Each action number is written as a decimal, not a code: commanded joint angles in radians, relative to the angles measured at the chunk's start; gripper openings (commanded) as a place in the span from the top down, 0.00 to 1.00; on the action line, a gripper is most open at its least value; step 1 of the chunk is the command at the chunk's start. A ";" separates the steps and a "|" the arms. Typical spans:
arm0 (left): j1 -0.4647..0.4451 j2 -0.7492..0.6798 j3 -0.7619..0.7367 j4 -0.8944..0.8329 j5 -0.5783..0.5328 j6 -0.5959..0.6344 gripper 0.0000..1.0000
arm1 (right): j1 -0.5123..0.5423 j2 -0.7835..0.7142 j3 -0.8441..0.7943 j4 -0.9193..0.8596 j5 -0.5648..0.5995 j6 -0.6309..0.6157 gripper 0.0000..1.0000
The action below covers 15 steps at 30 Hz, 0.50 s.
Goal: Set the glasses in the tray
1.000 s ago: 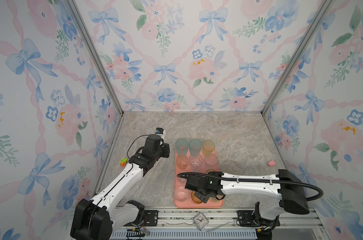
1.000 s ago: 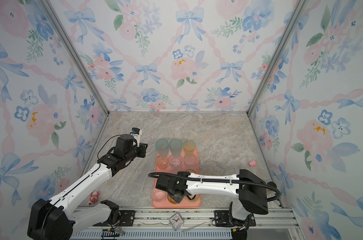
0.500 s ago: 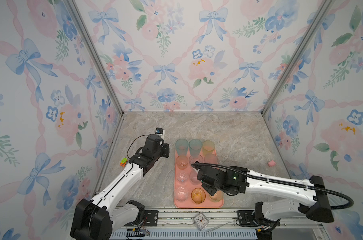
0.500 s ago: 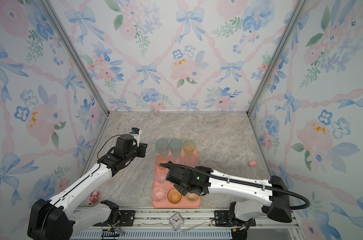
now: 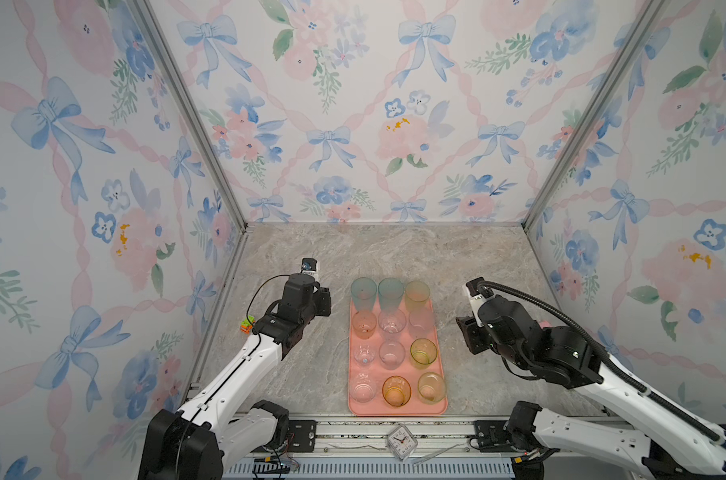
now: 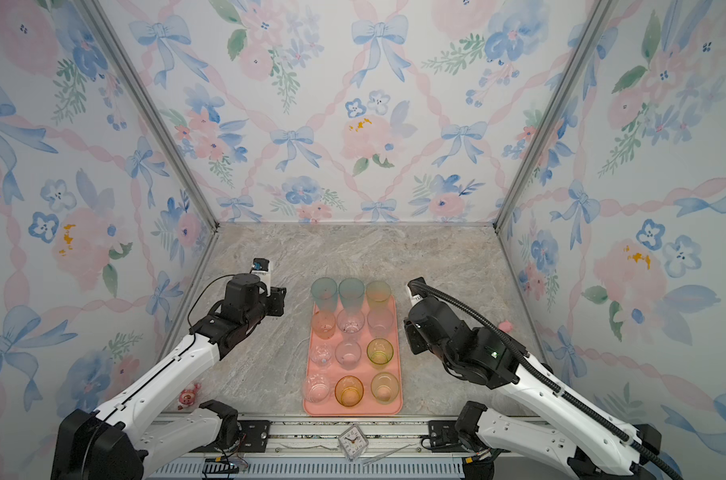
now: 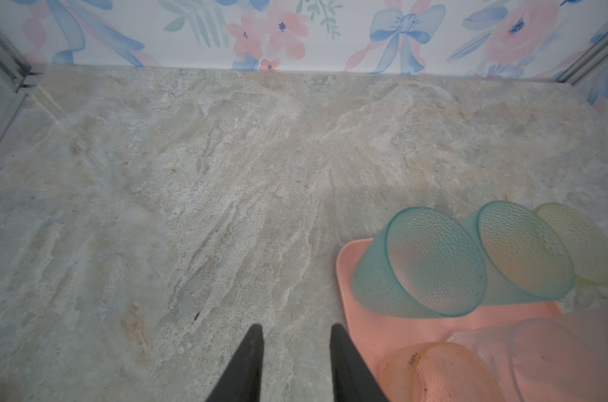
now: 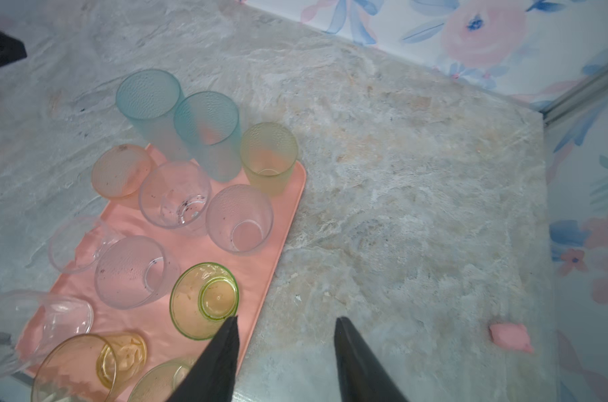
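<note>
Twelve glasses (image 5: 391, 321) by my count, all upright inside the tray (image 5: 398, 411), four rows of three, packed close together. Far row is the tall ones: two teal tumblers (image 5: 363, 291) and a pale yellow tumbler (image 5: 416, 293) on the right. Next row has a pinkish-orange glass (image 5: 363, 324) on the left with two clear-ish ones beside it. Then come two more clear ones and a yellow-green glass (image 5: 423, 352) on the right. Nearest row is a clear one, an amber glass (image 5: 396, 390) in the middle and a yellowish one at the right corner. A few show dark specks inside in the right wrist view.

Tray lies lengthwise on the marble-look bench (image 5: 394, 257), near the front edge, roughly midway between my two arms.

Left end effector (image 7: 297, 348) hangs over bare bench just off the tray's far left corner, fingers a narrow gap apart with nothing between them. Right end effector (image 8: 287, 334) is spread wider, also empty, beside the tray's right long edge.

Odds and ends: a small pink lump (image 8: 509, 337) on the bench well off to the right, a little multicoloured cube (image 5: 248, 324) by the left wall, a small pink figure (image 6: 189, 392) near the left arm's base, and a small clock (image 5: 402, 441) on the front rail.
</note>
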 commanded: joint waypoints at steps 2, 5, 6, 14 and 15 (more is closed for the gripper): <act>0.011 -0.025 -0.039 0.081 -0.098 0.031 0.62 | -0.102 -0.057 -0.020 -0.014 0.034 0.016 0.48; 0.015 -0.040 -0.071 0.132 -0.150 0.036 0.59 | -0.164 -0.063 -0.016 -0.024 0.028 0.012 0.45; 0.016 -0.045 -0.084 0.153 -0.168 0.037 0.58 | -0.182 -0.060 -0.014 -0.027 0.022 0.008 0.45; 0.028 -0.047 -0.178 0.308 -0.338 0.078 0.46 | -0.264 -0.053 -0.036 0.005 -0.037 -0.022 0.44; 0.032 -0.049 -0.193 0.330 -0.356 0.087 0.45 | -0.269 -0.053 -0.041 0.008 -0.040 -0.024 0.44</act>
